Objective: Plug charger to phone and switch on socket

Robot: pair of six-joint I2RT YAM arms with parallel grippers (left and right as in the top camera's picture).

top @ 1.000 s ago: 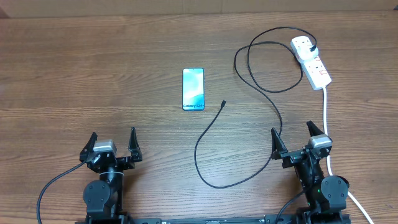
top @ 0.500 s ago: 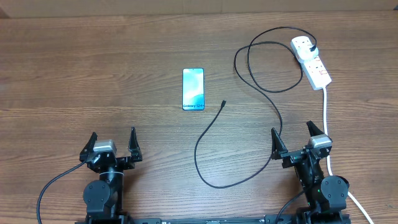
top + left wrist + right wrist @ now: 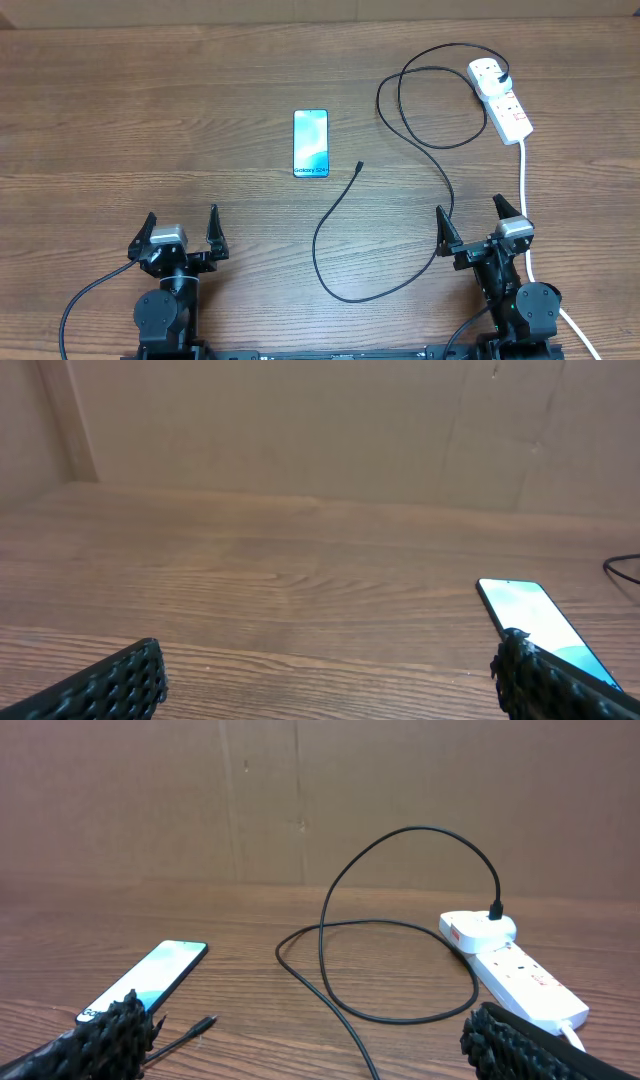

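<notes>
Left end effector [image 3: 182, 213] and right end effector [image 3: 468, 205]: both open, empty, near edge. Charger tip [image 3: 358, 167] mid-desk, beside phone [image 3: 311, 144]; right arm nearer. Socket [image 3: 505, 100] at far right corner.

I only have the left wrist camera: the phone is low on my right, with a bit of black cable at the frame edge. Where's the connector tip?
Observer: The connector tip lies on the table just right of the near end of the phone, with a small gap between them.
Operator: Is the other end plugged in?
Observer: Yes, the white adapter sits in the far outlet of the socket, at the far right.
Operator: What is the right gripper doing?
Observer: The right gripper is open and empty on the near right, beside the thick white cord.
</notes>
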